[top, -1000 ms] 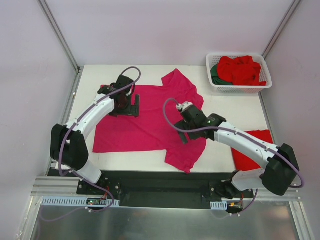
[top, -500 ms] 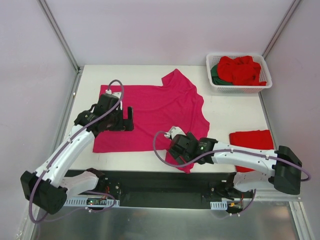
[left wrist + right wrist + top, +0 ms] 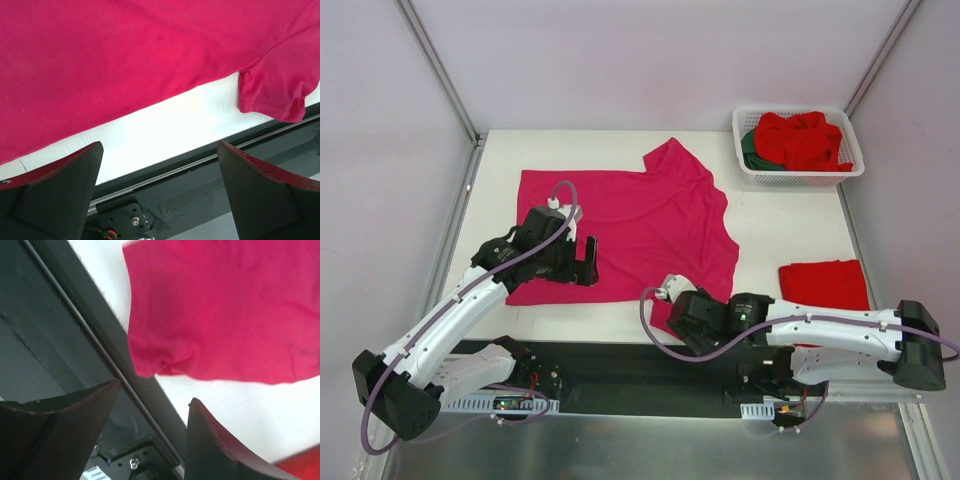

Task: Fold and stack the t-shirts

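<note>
Folding the magenta t-shirt (image 3: 630,225) is, I judge, only starting. The left gripper (image 3: 588,264) gapes wide over its near hem (image 3: 150,92). The right gripper (image 3: 667,306), apart and empty, must next pinch the sleeve corner (image 3: 150,357).

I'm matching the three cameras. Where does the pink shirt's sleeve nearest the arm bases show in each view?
Top external: the pink shirt's near sleeve lies at lower centre, by the near edge of the table.
Left wrist: right side, over the white top.
Right wrist: upper centre, filling much of the frame.
Shared landmark: the black rail along that edge.
</note>
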`<state>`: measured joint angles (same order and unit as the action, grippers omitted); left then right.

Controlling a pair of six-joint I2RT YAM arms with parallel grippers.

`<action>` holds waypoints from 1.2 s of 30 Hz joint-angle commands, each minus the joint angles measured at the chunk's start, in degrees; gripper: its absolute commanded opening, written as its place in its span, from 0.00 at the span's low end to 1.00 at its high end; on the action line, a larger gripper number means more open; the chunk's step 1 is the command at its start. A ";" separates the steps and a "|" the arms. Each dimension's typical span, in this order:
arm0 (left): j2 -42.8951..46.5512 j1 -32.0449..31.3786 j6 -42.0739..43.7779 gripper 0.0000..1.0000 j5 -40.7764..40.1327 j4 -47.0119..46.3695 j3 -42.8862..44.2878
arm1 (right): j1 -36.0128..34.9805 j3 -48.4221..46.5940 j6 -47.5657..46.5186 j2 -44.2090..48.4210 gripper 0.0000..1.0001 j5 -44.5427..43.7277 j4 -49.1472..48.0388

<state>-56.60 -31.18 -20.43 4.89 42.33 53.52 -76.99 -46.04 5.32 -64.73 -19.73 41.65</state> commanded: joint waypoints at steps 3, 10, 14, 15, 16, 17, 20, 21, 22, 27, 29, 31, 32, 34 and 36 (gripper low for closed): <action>0.88 -0.46 -0.58 0.99 1.88 0.21 -1.75 | -2.80 3.85 6.27 2.59 0.63 1.80 4.31; 1.84 -0.46 -0.23 0.99 1.44 0.48 -2.37 | -7.91 5.44 11.64 1.37 0.63 -0.48 3.71; 1.84 -0.37 0.12 0.99 1.71 1.09 -1.75 | -12.73 5.35 14.18 -3.45 0.63 -4.70 1.51; 1.84 -0.46 0.21 0.99 1.62 1.18 -1.66 | -13.53 5.17 14.89 -4.60 0.63 -5.14 0.81; 1.93 -0.46 0.47 0.99 1.62 1.35 -1.57 | -14.49 4.91 15.94 -5.66 0.62 -6.71 0.28; 1.93 -0.46 0.65 0.99 1.53 1.79 -1.40 | -15.37 4.13 16.03 -7.24 0.61 -7.34 0.88; 1.14 -0.46 1.44 0.99 1.88 2.93 -0.61 | -17.14 1.05 15.78 -11.90 0.63 -10.77 3.88; 0.79 -0.46 1.61 0.99 2.67 3.89 -0.17 | -17.05 0.00 15.25 -12.78 0.65 -10.60 3.88; 0.18 -0.37 1.96 0.99 3.11 4.34 0.01 | -17.05 -0.45 14.81 -14.44 0.68 -10.07 3.79; -0.09 -0.46 2.76 1.00 1.45 8.64 1.85 | -16.44 -2.38 13.05 -16.74 0.75 -10.68 5.28; -0.53 -0.46 3.11 0.99 -3.46 9.96 2.73 | -15.74 -3.00 11.65 -17.18 0.78 -10.95 5.29; -1.75 -0.46 2.50 0.99 -9.15 12.68 4.05 | -15.21 -4.05 10.50 -17.89 0.80 -11.47 5.98; -2.11 -0.46 2.06 0.99 -10.15 13.48 4.31 | -14.51 -4.32 9.54 -18.41 0.81 -11.56 6.25; -2.72 -0.46 0.49 0.99 -11.12 14.88 4.49 | -13.10 -4.58 8.57 -18.24 0.83 -10.08 6.25; -3.43 -0.37 -0.49 0.99 -11.83 16.03 4.75 | -10.29 -4.06 7.25 -16.93 0.83 -8.23 5.47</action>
<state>-58.72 -31.18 -18.96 -1.41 52.93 56.36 -90.91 -48.53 15.55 -82.83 -28.88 45.45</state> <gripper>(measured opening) 0.993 0.825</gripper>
